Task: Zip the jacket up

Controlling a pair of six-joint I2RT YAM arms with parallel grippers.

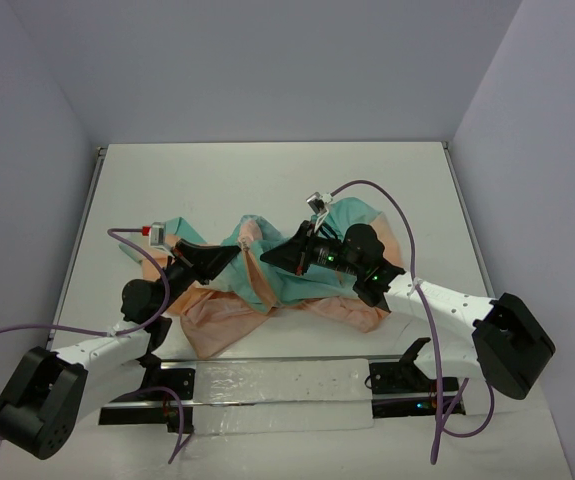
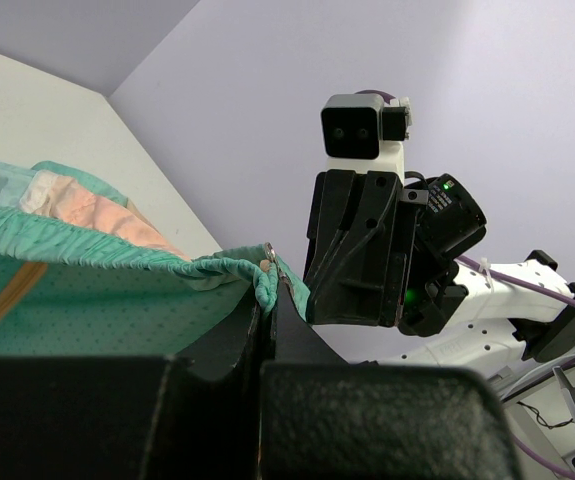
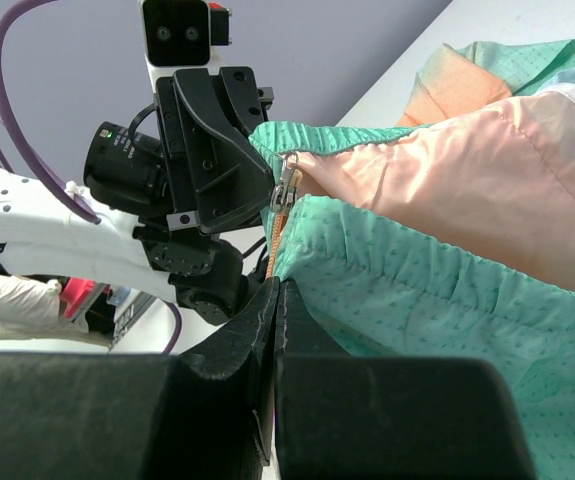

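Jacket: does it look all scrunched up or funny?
Yes. The jacket lies bunched and twisted on the table, not spread flat. The left pincer and the right pincer each pinch its teal edge.

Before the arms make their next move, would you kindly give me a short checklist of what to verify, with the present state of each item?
1. Left gripper shut on the jacket edge: ok.
2. Right gripper shut on the teal fabric below the zipper pull: ok.
3. Zipper pull in view: ok, seen from the right wrist.
4. Zipper pull actually held by a gripper: cannot tell; it sits right beside the left fingertips.
5. Two zipper halves engaged at the bottom: cannot tell.
6. Jacket spread flat on the table: not ok, it lies crumpled.
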